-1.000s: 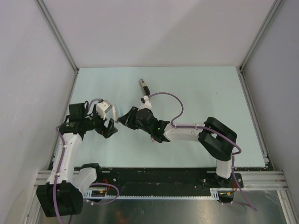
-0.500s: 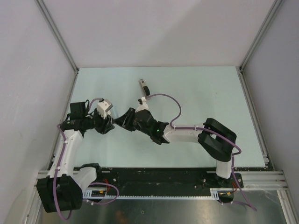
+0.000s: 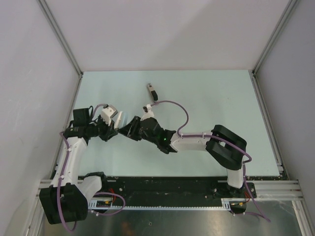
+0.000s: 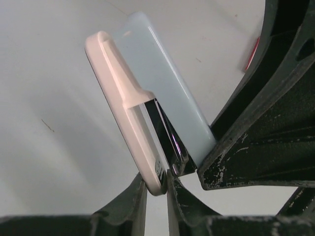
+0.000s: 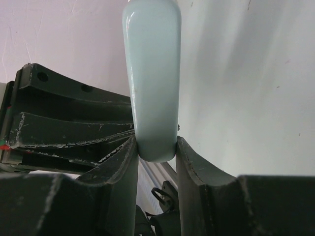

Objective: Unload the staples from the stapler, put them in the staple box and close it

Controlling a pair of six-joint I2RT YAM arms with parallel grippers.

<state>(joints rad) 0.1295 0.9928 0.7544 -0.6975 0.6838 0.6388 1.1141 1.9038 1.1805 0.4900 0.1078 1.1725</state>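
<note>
Bridging left hand [image 4: 156, 191] and right hand [image 5: 156, 153], opened stapler [image 4: 165, 93] gripped by each.

On the pale counter [image 3: 221, 98], the left tool [image 3: 110, 131] and the right tool [image 3: 131, 129] meet at about 9 o'clock from the counter's middle. A pale stapler [image 3: 118, 118] sits between their tips, but the grip itself is too small to make out. A small dark bar [image 3: 152, 92] with a pale end lies alone at 2 o'clock from the stapler, well apart.
</note>
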